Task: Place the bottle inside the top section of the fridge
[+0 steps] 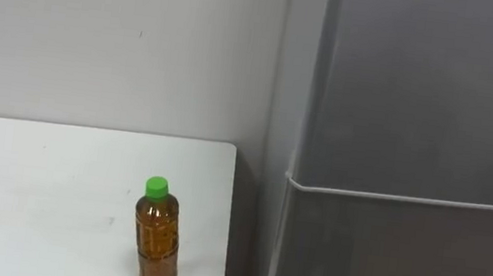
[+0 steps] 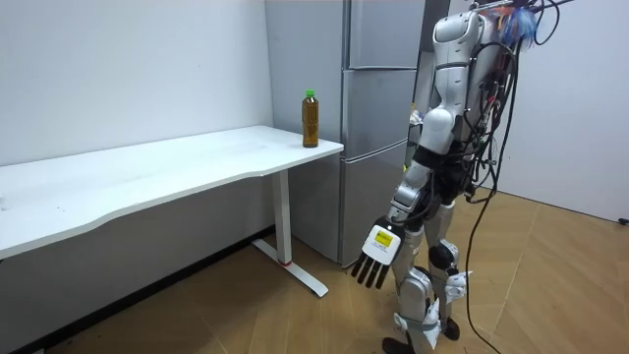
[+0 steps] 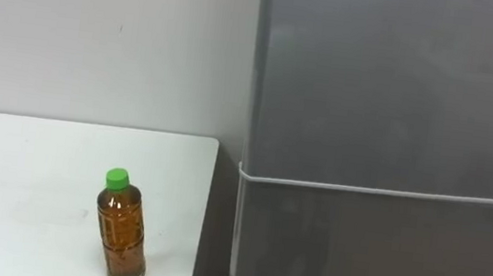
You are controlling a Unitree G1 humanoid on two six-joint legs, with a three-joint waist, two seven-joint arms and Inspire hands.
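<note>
**Bottle** (image 1: 158, 237): green cap, amber liquid. It is standing upright at the lower centre of the left eye view, on the white surface (image 1: 33, 187), near that surface's right edge. Nothing is holding it.

**Fridge** (image 1: 420, 103): it is taking up the right of the frame, just beside the surface. Both doors are sitting closed, with the seam (image 1: 409, 198) dividing upper from lower.

**Left hand** (image 2: 376, 259): it is hanging low at the centre of the room view, fingers straight and apart, carrying nothing, well apart from the bottle.

**Risks, as judged:**
- A sideways brush is likely tipping the tall, narrow bottle or sending it off the right edge.
- The upper door is needing opening first, and its swing may be meeting the surface's corner. Which side is hinged cannot be told.

**Room:**
- The surface to the left of the bottle is lying bare.
- The gap between surface and fridge is running narrow.
- The floor around the robot is lying open.
</note>
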